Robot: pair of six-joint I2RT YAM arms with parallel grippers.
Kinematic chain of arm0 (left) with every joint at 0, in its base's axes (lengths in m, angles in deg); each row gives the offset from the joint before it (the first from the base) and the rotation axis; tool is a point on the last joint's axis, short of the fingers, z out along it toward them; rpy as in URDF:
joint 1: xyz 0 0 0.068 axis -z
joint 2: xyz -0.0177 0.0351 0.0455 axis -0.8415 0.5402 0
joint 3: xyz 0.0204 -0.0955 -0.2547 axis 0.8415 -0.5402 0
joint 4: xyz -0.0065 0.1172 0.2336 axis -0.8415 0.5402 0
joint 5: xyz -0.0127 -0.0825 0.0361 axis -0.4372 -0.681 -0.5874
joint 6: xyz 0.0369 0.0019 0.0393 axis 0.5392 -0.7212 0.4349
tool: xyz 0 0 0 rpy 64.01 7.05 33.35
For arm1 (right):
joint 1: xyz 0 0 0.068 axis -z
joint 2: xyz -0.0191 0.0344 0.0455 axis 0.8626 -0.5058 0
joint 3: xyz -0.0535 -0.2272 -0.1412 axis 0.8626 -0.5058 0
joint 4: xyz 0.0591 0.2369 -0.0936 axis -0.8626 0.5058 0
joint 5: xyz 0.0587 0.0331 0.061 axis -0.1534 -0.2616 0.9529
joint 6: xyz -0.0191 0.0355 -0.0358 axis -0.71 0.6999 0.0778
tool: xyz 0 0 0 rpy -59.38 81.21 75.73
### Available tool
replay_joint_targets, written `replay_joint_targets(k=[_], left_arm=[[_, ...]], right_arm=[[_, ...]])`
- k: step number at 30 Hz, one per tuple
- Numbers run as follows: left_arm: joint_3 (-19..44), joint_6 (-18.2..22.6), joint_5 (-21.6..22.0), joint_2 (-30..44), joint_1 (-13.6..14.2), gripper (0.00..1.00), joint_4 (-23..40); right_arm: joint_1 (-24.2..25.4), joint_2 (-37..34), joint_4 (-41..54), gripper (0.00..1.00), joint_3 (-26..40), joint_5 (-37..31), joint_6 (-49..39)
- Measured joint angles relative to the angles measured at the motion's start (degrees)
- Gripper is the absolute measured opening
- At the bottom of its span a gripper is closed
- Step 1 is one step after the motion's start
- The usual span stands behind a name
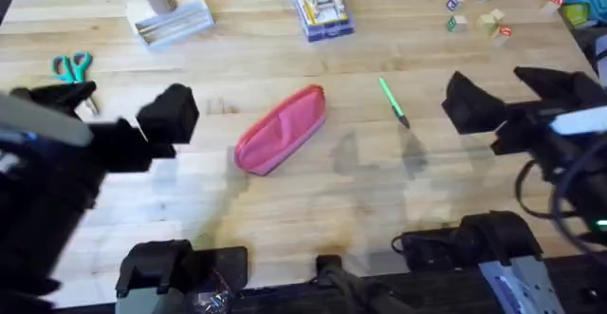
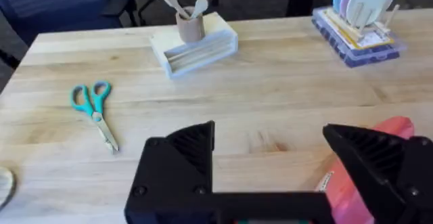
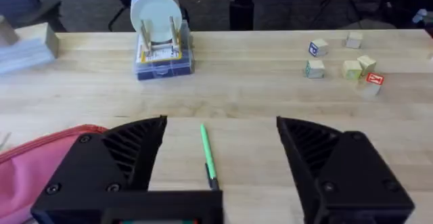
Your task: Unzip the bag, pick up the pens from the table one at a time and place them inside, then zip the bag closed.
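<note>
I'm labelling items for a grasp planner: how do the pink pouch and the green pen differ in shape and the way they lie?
The pouch is broad, soft and pink-red with rounded ends; the pen is a thin, stiff, bright green stick with a dark tip. The pouch is longer and far bulkier than the pen. The pouch's far end points away to the right, the pen's away to the left. Both lie flat on the table, apart from each other and untouched.

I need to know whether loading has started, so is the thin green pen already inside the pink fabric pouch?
No, the thin green pen lies on the wooden table, apart from the pink fabric pouch.
</note>
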Motion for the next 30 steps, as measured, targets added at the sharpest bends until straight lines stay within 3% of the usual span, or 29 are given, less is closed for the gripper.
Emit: replay_joint_targets(k=[3,11,15,22,30], left_arm=[[10.48,0.13,0.0,9.31,0.0,0.993,6.88],[22.96,0.16,-0.03,21.21,0.0,0.993,17.34],[24.92,2.65,-2.62,24.78,0.0,0.993,21.07],[25.01,14.68,-12.12,29.22,0.0,0.993,31.1],[25.01,21.55,-15.52,35.87,0.0,0.995,34.41]], right_arm=[[0.0,-6.99,5.08,0.997,8.52,0.02,0.0],[0.0,-15.48,7.56,0.997,16.66,0.02,0.0],[0.0,-17.27,7.95,0.997,16.78,0.44,0.0],[-0.02,-17.46,7.92,0.997,16.78,1.31,0.0],[0.0,-17.45,7.92,0.997,16.78,1.49,0.0]])
